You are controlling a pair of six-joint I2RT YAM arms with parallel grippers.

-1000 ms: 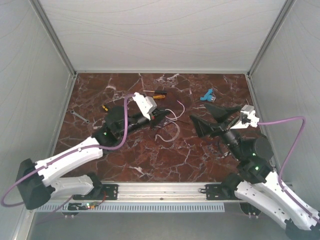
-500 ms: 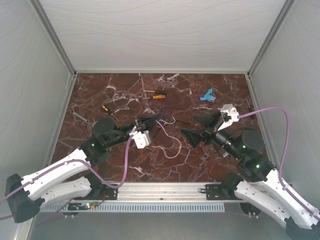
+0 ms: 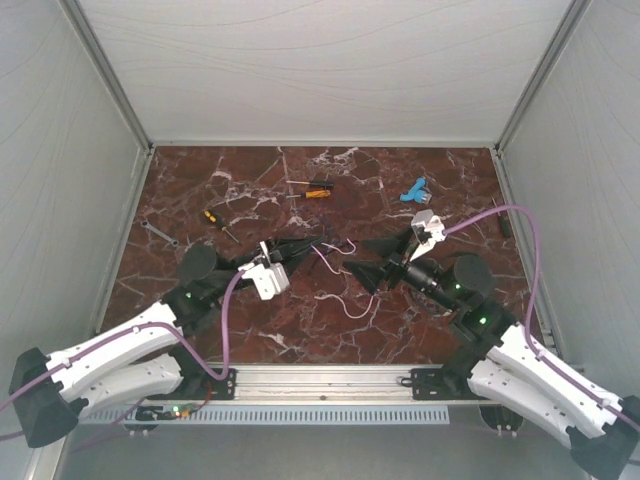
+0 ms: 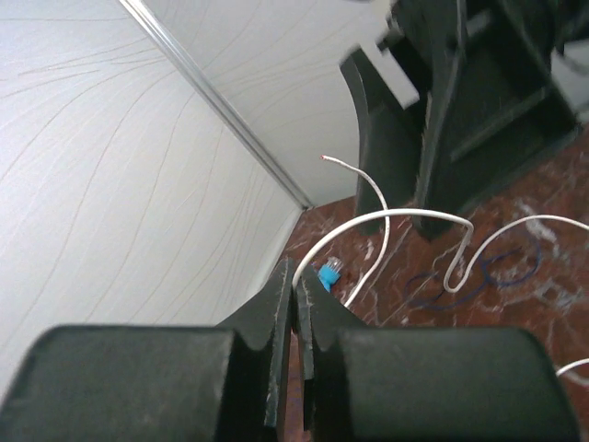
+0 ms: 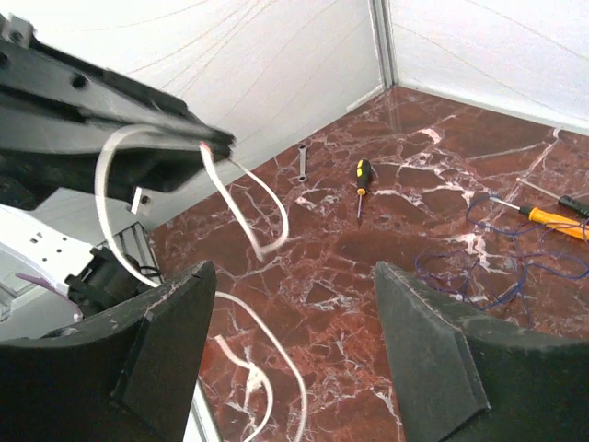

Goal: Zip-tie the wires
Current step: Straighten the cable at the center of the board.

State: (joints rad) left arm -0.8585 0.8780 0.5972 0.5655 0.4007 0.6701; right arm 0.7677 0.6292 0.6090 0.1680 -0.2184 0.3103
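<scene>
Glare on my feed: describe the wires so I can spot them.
On the marble table, find the orange-handled screwdriver near the back. Just in front lie the wires, flat loose loops, hair-thin and blue-purple, unlike the thicker white strands at the left claw.

Red marble, white arms, black jaws

The table [image 3: 300, 330] is dark red-brown marble veined with white, boxed in by pale grey-white walls [image 3: 330, 70] with faint wavy lines. The left arm [image 3: 130, 340] and right arm [image 3: 530, 370] are white with black joints and trail lilac cables [image 3: 500, 208]. The left gripper [image 4: 296, 276] and right gripper [image 5: 294, 269] are matt black. The wires [image 5: 502, 267] are blue-purple, the zip ties [image 4: 405, 214] white. The orange screwdriver [image 3: 318, 192] has black on its handle, the yellow screwdriver [image 3: 211, 216] likewise, and a small piece [image 3: 413, 190] is bright blue.
</scene>
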